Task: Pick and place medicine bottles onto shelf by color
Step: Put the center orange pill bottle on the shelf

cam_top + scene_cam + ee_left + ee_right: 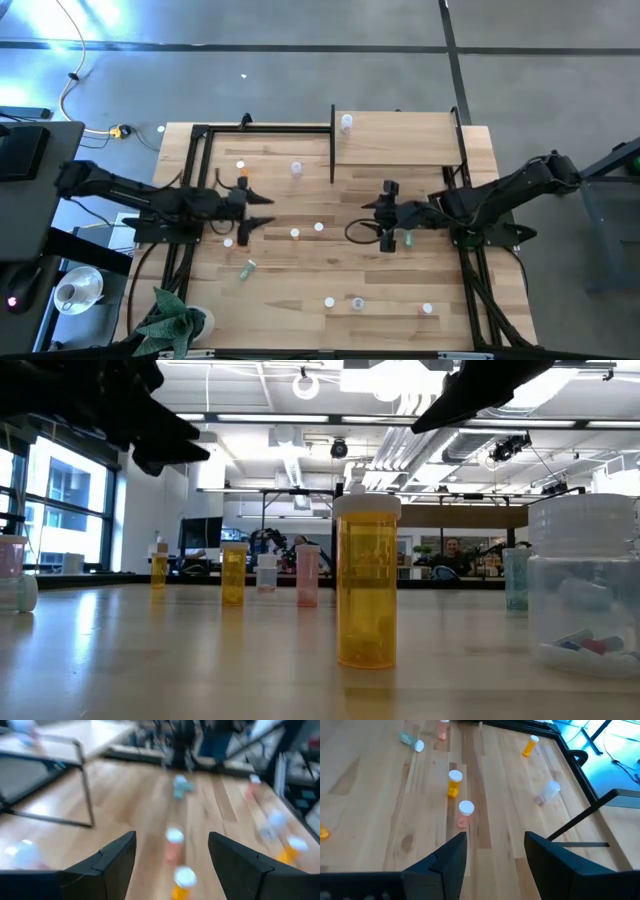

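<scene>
- Nearest the low camera stands an orange translucent medicine bottle with a white cap (367, 582), upright at the centre of that frame; a clear plastic bottle holding small capsules (585, 585) stands at the right edge.
- Along the lower edge of the high view, three small white-capped bottles (357, 302) stand on the plank-patterned wooden worktop (300, 270), and a green bottle lying on its side (247, 267) rests at lower left of centre.
- The left gripper (262, 211) hangs over the worktop left of centre, its jaws apart and empty; an orange bottle (295, 235) and a pink one (319, 228) stand just right of it.
- The right gripper (387, 215) hovers right of centre, jaws apart around nothing; a green bottle (408, 240), possibly upright, sits close beside it.
- Farther up, a clear bottle (296, 169) stands alone.
- The pale-wood shelf board with thin black posts (400, 140) fills the upper centre-right, with one white-capped clear bottle (347, 123) at its far left corner.
</scene>
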You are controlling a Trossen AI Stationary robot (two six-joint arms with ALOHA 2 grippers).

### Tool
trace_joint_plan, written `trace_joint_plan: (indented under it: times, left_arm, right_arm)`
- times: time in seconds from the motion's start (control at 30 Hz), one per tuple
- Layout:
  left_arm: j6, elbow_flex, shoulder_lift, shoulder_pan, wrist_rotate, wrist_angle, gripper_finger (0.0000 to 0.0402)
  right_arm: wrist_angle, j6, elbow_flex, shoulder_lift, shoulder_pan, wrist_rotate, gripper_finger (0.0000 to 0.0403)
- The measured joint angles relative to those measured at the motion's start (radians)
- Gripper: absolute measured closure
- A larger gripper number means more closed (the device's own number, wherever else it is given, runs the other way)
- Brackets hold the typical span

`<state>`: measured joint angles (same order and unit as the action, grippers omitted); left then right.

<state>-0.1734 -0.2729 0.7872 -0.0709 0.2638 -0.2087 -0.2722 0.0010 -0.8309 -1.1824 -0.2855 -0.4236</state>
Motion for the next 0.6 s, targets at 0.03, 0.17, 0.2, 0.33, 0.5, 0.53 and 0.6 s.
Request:
trace_joint_plan:
  times: [0.03, 0.17, 0.2, 0.33, 0.5, 0.53, 0.6]
  left_arm:
    - [0.0, -0.003, 0.028, -0.021, 0.001, 0.0, 0.0163]
    - [-0.041, -0.004, 0.127, -0.095, 0.043, -0.005, 0.0163]
    - [-0.056, -0.004, 0.147, -0.11, 0.057, -0.008, 0.0163]
    - [-0.099, -0.004, 0.227, -0.151, 0.104, -0.036, 0.0163]
    - [-0.143, -0.005, 0.335, -0.171, 0.136, -0.094, 0.0163]
    - [-0.151, -0.005, 0.36, -0.173, 0.14, -0.106, 0.0163]
    - [-0.163, -0.005, 0.41, -0.174, 0.145, -0.139, 0.0163]
  right_arm:
    - [0.0, 0.0, 0.0, 0.0, -0.004, 0.0, 0.0214]
    - [0.0, 0.018, 0.0, 0.0, -0.012, 0.0, 0.0214]
    - [0.0, 0.024, 0.0, 0.0, -0.012, 0.0, 0.0214]
    - [0.0, 0.027, 0.0, 0.0, -0.012, 0.0, 0.0214]
    - [0.0, 0.028, 0.0, 0.0, -0.012, 0.0, 0.0214]
    - [0.0, 0.028, 0.0, 0.0, -0.012, 0.0, 0.0214]
    - [0.0, 0.028, 0.0, 0.0, -0.012, 0.0, 0.0214]
